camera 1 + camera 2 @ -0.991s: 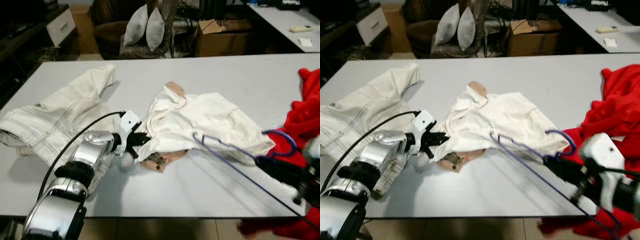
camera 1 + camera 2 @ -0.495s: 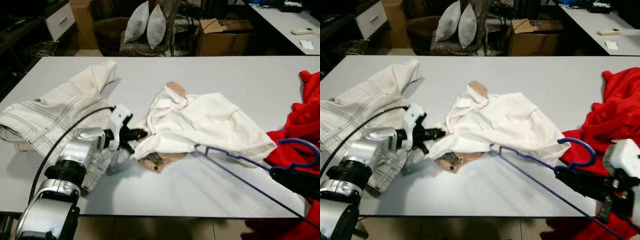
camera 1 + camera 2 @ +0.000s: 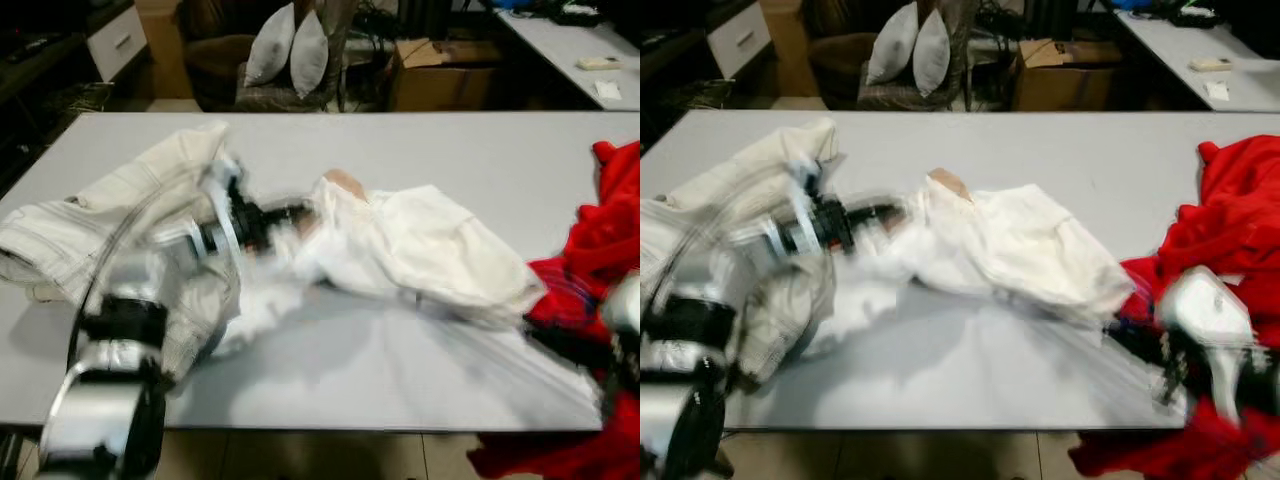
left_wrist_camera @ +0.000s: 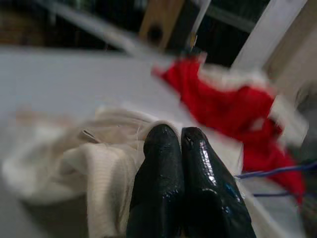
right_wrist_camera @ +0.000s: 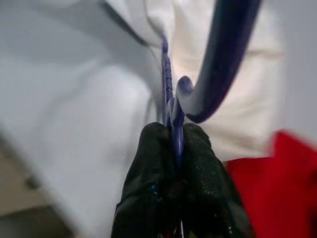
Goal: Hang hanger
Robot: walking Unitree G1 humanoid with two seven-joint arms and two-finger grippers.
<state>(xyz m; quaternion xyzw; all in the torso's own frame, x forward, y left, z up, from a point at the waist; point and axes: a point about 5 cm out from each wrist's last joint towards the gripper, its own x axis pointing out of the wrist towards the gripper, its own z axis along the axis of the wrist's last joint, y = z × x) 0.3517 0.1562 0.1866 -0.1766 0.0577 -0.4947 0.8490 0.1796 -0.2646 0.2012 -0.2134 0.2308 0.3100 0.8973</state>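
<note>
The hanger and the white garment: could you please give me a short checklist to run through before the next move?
1. Right gripper shut on the blue hanger near its hook: ok.
2. Left gripper fingers together, white garment around them; whether cloth is actually pinched: cannot tell.
3. Garment opening spread for the hanger: cannot tell, the head views are blurred.
4. Hanger arm inside the garment: cannot tell.
5. Red cloth close beside the right gripper, may snag: not ok.
6. Off-white jacket lies under the left arm, may drag: not ok.
</note>
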